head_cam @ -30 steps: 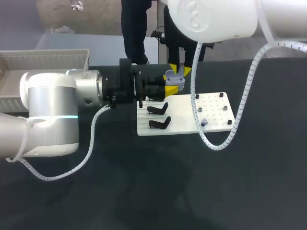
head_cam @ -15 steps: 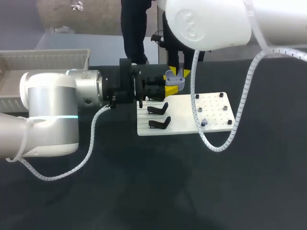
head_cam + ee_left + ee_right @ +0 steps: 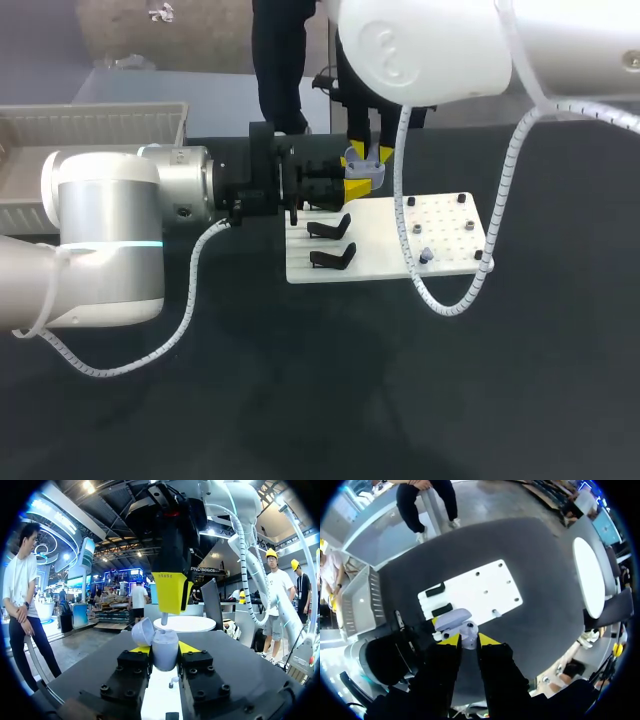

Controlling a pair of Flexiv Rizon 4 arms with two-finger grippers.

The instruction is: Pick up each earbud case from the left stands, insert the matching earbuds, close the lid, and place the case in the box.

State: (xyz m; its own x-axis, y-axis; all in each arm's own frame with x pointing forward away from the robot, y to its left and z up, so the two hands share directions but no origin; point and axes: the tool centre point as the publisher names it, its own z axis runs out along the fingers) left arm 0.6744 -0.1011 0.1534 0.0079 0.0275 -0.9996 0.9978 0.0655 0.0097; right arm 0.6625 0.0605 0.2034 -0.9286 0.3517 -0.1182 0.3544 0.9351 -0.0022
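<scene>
- A white board (image 3: 390, 245) lies on the dark table (image 3: 320, 400). Three black stands (image 3: 330, 228) sit on its nine o'clock side, one just beside the other, the farthest partly hidden under the left gripper, the other two bare.
- Small pegs (image 3: 440, 215) dot the board's three o'clock half. One loose piece (image 3: 425, 256) rests near its five o'clock edge (too small to tell what it is).
- A slatted bin (image 3: 95, 125) sits toward the table's ten o'clock corner, well apart from the board.
- In the head view the right arm's white body covers the floor beyond the table's twelve o'clock edge. Its coiled cable (image 3: 505, 215) loops down across the pegs, hiding part of the three o'clock edge.
- The earbud case (image 3: 165, 650), pale lavender, is held off the table at the board's eleven o'clock corner. Its lid (image 3: 142, 631) is swung open.
- The left gripper (image 3: 165, 652) comes in level from nine o'clock. Its fingers are set narrow and pinch the case from two sides, with the yellow tips against its body.
- The right gripper (image 3: 469, 640) points straight down over the case. Its fingers are nearly together and clamp a white earbud (image 3: 468, 629) between the tips.
- In the left wrist view the earbud's stem reaches down to the case's open mouth. Whether it is seated inside cannot be told.
</scene>
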